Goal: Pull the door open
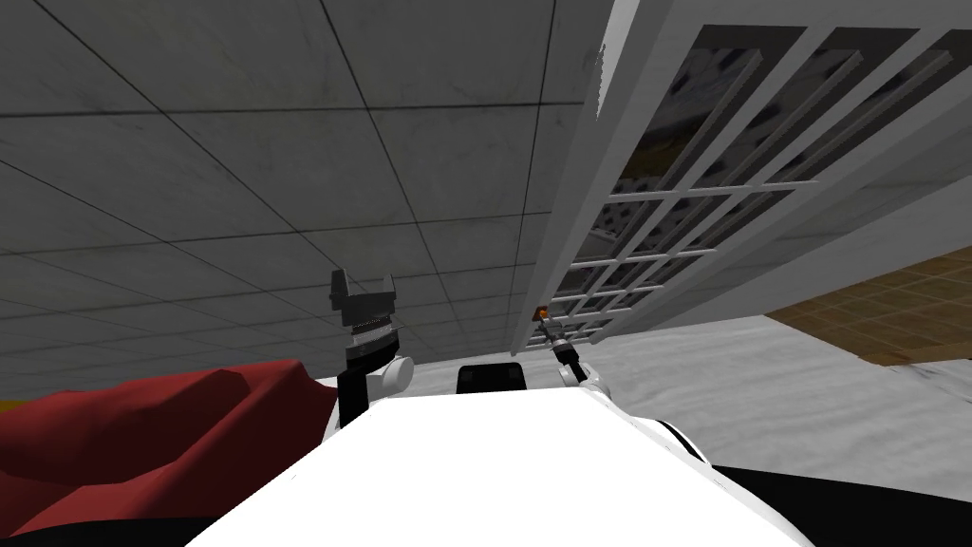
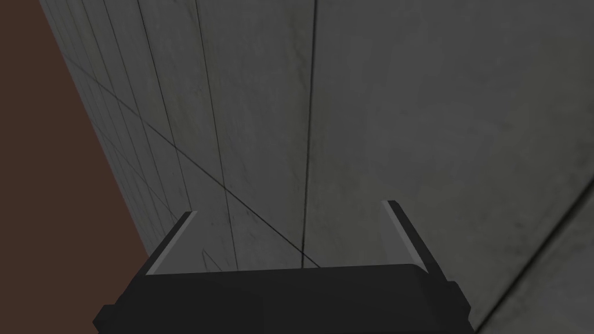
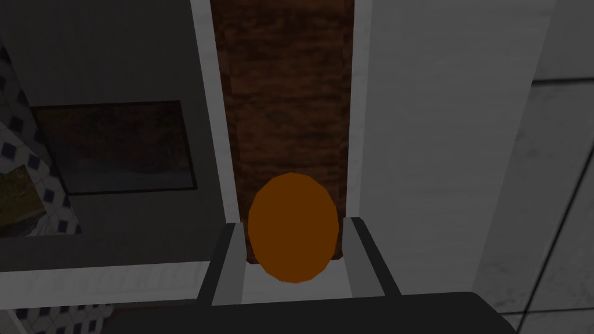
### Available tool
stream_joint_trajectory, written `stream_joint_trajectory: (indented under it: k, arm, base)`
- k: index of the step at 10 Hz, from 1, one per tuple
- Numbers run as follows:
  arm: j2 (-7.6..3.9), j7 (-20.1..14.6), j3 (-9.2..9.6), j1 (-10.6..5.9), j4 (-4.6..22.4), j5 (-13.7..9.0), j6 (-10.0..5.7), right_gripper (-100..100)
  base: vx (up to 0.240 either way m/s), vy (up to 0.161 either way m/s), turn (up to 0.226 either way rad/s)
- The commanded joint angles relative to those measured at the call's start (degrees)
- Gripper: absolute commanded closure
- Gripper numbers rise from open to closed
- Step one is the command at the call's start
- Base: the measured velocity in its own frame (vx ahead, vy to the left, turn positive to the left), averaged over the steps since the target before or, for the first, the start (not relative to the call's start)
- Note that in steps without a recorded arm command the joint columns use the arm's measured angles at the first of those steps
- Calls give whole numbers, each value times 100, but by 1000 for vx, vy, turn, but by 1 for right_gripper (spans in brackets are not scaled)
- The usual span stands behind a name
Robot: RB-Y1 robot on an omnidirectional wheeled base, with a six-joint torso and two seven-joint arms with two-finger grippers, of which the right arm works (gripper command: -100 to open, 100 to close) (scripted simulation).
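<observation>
White grid-paned door (image 1: 617,133) standing right of grey tiled wall (image 1: 285,142), its edge just beside it. Pressing right gripper (image 3: 293,221) fingers (image 3: 229,267) against both sides of round orange knob (image 3: 293,229). Holding left gripper (image 2: 289,209) raised with fingers spread, facing the wall, well apart from the door.

The left arm (image 1: 394,372) shows a dark boxy housing above a ribbed black-and-silver collar, then a rounded white joint and a black link. Its jaws are two thin, light grey blades with darker outer edges, rising from a black block. The right arm (image 1: 570,357) is slimmer-looking, white with dark joints, and carries the same grey blade jaws.
</observation>
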Motion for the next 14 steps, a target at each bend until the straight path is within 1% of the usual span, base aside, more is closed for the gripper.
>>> stream_joint_trajectory:
  k: [1,7,14]
  arm:
    - [0,-187,3,1,-3,-55,8,100]
    - [-2,-740,10,5,-11,-217,31,100]
    - [-4,-1685,24,12,-24,-485,70,100]
  base:
    - [-26,-17,79]
    - [-37,-20,77]
    - [-41,-19,85]
